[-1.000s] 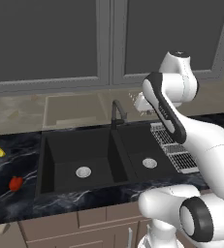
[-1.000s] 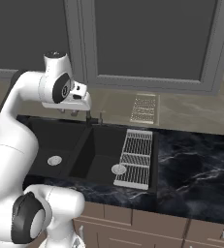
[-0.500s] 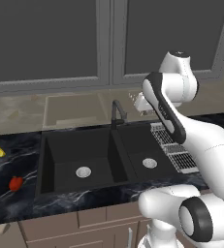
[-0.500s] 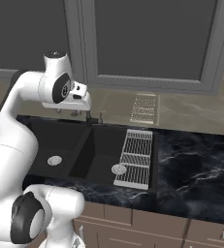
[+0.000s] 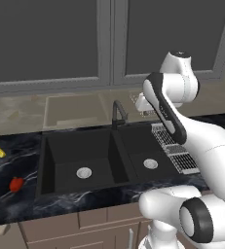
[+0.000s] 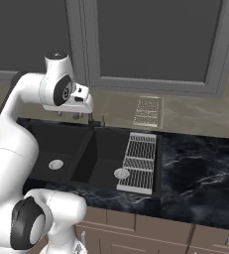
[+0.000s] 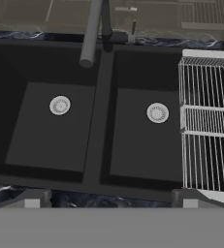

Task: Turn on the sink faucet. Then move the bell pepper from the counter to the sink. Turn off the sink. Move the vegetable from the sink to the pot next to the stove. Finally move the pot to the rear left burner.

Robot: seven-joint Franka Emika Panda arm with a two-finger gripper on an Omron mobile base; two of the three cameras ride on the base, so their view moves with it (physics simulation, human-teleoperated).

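We hold our pincer (image 7: 111,201) wide open and empty above the sink (image 7: 99,145), facing the sink faucet (image 7: 90,34) ahead, presumably for its handle. The bell pepper (image 5: 16,184) waits on the table (image 5: 7,204), well off to the pincer's left.

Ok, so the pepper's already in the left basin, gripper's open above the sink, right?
Not quite: the pepper is not in the basin. It lies on the counter left of the sink, near the yellow piece, as the left base view shows. Both basins hold only their drains in the hand view. The rest stands: the gripper is open above the sink.
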